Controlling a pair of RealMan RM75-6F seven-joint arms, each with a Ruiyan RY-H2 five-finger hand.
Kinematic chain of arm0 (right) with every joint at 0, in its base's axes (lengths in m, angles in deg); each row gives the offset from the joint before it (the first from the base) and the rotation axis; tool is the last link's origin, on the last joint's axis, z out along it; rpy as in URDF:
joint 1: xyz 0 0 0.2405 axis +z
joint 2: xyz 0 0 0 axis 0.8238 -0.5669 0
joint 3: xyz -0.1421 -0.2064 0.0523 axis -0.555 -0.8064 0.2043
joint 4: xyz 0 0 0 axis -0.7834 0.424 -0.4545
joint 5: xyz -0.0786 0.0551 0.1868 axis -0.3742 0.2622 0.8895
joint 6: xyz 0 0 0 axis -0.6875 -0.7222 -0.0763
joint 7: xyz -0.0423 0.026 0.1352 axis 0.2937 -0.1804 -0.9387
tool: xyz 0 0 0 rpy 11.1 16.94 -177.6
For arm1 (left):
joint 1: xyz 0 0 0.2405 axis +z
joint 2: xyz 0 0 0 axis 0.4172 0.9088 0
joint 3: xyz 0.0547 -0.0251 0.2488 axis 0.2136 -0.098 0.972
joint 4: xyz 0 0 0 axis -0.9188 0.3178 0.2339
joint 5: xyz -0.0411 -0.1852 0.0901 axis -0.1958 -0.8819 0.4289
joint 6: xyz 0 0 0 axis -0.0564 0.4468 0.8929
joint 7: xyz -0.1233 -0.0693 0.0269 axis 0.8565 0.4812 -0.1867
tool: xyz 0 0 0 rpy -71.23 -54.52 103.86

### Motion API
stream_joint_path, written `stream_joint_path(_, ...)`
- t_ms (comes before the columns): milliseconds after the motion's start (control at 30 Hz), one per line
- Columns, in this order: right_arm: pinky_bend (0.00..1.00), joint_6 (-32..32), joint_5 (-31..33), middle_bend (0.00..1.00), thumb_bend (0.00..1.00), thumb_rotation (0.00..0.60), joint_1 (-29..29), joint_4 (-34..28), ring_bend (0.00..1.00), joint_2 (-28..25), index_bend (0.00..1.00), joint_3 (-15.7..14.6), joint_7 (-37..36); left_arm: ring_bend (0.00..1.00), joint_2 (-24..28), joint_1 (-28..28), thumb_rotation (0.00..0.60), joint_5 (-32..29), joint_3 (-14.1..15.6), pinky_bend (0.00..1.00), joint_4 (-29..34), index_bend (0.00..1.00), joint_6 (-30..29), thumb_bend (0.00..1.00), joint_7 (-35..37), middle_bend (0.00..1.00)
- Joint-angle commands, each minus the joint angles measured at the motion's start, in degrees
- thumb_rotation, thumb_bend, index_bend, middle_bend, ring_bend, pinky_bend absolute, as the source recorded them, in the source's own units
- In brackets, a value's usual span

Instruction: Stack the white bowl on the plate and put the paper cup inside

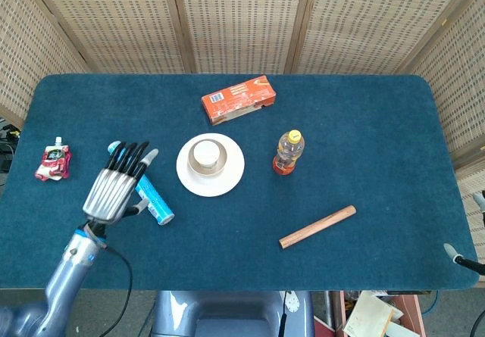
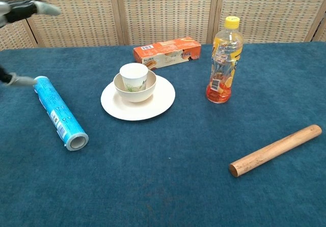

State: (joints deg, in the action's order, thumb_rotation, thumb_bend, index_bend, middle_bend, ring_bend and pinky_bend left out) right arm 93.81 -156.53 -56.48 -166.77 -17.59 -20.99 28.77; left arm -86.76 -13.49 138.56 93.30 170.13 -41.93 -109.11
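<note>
The paper cup stands upright inside the white bowl, and the bowl sits on the white plate left of the table's middle. From above the cup shows as a circle within the plate. My left hand hangs open with fingers spread, well left of the plate and over the blue tube, holding nothing. In the chest view only its fingertips show at the left edge. My right hand is out of both views; only a small dark tip shows at the lower right edge.
A blue tube lies left of the plate. An orange box sits behind it, a juice bottle to its right. A wooden rod lies front right, a red pouch far left. Wicker screens close the back.
</note>
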Motion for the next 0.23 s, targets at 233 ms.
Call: stream_joint_path(233,0.00,4.00,-2.35,0.00,0.17,0.600,-0.51,-1.45,0.00,1.06,0.00,0.03,4.91,0.00,-1.56,16.04,0.600,10.72,7.77,0.00,-8.17,0.00,-12.81,0.08,3.44,0.00)
